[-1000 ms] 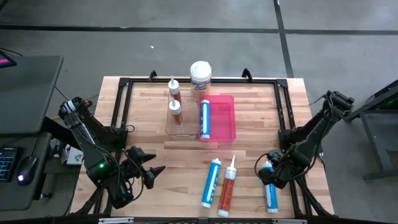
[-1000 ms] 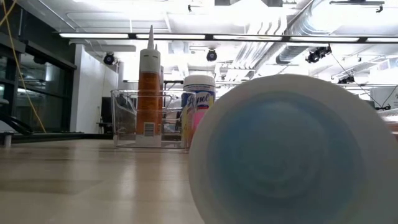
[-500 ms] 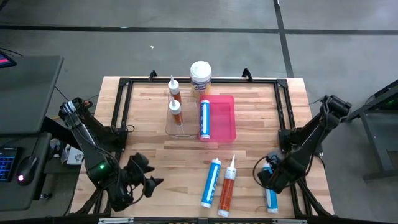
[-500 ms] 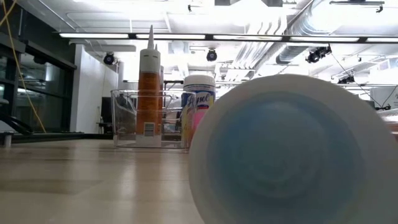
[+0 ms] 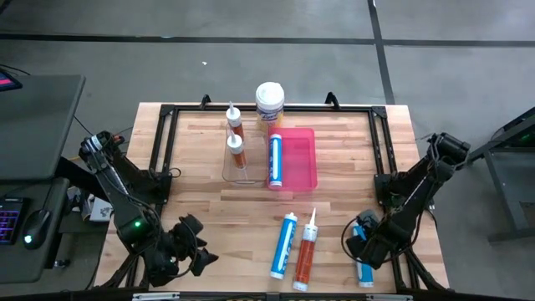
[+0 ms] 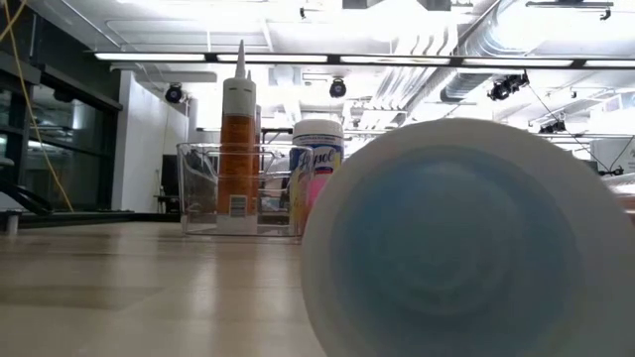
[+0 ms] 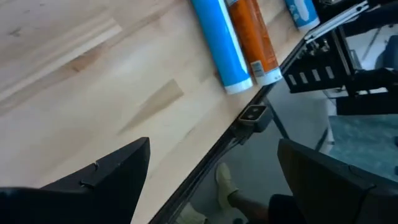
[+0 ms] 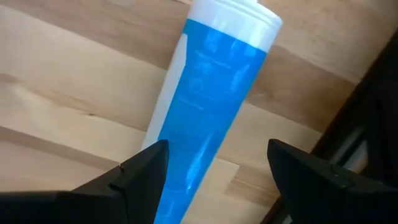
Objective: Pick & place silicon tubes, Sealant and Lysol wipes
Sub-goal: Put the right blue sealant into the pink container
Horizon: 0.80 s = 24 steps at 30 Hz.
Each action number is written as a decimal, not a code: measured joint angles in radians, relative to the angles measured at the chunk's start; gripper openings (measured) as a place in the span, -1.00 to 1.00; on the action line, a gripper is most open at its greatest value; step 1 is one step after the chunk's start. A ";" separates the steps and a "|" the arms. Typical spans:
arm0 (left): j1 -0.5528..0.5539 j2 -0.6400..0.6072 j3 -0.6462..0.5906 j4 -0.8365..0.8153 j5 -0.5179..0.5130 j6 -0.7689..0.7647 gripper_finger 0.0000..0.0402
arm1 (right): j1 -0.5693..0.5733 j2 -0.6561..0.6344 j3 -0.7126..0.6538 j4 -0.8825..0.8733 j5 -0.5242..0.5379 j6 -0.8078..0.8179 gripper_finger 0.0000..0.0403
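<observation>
The Lysol wipes (image 5: 269, 102) stand upright at the far edge, white lid up; they also show in the low view (image 6: 317, 159). Two orange cartridges (image 5: 235, 142) stand in a clear bin (image 5: 241, 167). A blue cartridge (image 5: 274, 160) lies in a pink tray (image 5: 299, 159). A blue cartridge (image 5: 282, 245) and an orange one (image 5: 306, 251) lie near the front edge. My right gripper (image 5: 358, 245) is open, its fingers on either side of a third blue cartridge (image 8: 205, 118) at the front right. My left gripper (image 5: 202, 255) is open and empty at the front left.
A black frame (image 5: 380, 159) runs around the table. The table's front edge (image 7: 205, 155) lies just ahead of my left gripper. The white round end of a lying cartridge (image 6: 466, 238) fills the near right of the low view.
My left gripper has drawn back toward the table's near edge and turned. My right gripper has gone a little toward the near edge, along the blue cartridge at the front right. No cartridge has moved.
</observation>
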<state>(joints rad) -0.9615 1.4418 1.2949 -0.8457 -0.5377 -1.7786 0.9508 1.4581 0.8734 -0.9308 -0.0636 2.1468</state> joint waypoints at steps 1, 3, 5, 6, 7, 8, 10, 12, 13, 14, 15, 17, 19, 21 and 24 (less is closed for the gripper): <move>0.000 0.000 0.000 0.007 0.000 0.000 0.72 | -0.001 0.000 0.000 0.008 0.003 0.000 0.34; 0.000 0.000 0.000 0.027 0.000 0.000 0.72 | -0.002 0.000 0.000 0.025 0.008 -0.002 0.34; 0.000 0.000 0.000 0.039 0.005 0.000 0.72 | -0.002 0.000 0.000 0.036 0.009 -0.003 0.34; 0.000 0.000 0.000 0.046 0.006 0.000 0.72 | -0.002 0.000 0.000 0.039 0.010 -0.004 0.34; 0.000 0.000 0.000 0.046 0.006 0.000 0.72 | -0.002 0.000 0.000 0.039 0.010 -0.004 0.34; 0.000 0.000 0.000 0.045 0.006 0.000 0.72 | -0.002 0.000 0.000 0.039 0.010 -0.004 0.34; 0.000 0.000 0.000 0.044 0.007 0.000 0.72 | -0.002 0.000 0.000 0.039 0.012 -0.004 0.34; 0.000 0.000 0.000 0.044 0.007 0.000 0.72 | -0.006 0.000 0.000 0.040 0.018 -0.008 0.34; 0.000 0.000 0.000 0.044 0.007 0.000 0.72 | -0.010 0.000 0.000 0.040 0.021 -0.010 0.34; 0.000 0.000 0.000 0.044 0.007 0.000 0.72 | -0.013 0.000 0.000 0.042 0.022 -0.012 0.34; 0.000 0.000 0.000 0.044 0.007 0.000 0.72 | -0.016 0.000 0.000 0.042 0.024 -0.015 0.34; 0.000 0.000 0.000 0.044 0.007 0.000 0.72 | -0.020 0.000 0.000 0.042 0.031 -0.019 0.34; 0.000 0.000 0.000 0.044 0.007 0.000 0.72 | -0.022 0.000 0.000 0.042 0.040 -0.025 0.34; 0.000 0.000 0.000 0.044 0.007 0.000 0.72 | -0.022 0.000 0.000 0.042 0.050 -0.030 0.34; 0.000 0.000 0.000 0.044 0.007 0.000 0.72 | -0.022 0.000 0.000 0.042 0.056 -0.036 0.34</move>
<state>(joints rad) -0.9615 1.4418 1.2949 -0.8017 -0.5307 -1.7786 0.9291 1.4582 0.8730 -0.8887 -0.0074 2.1112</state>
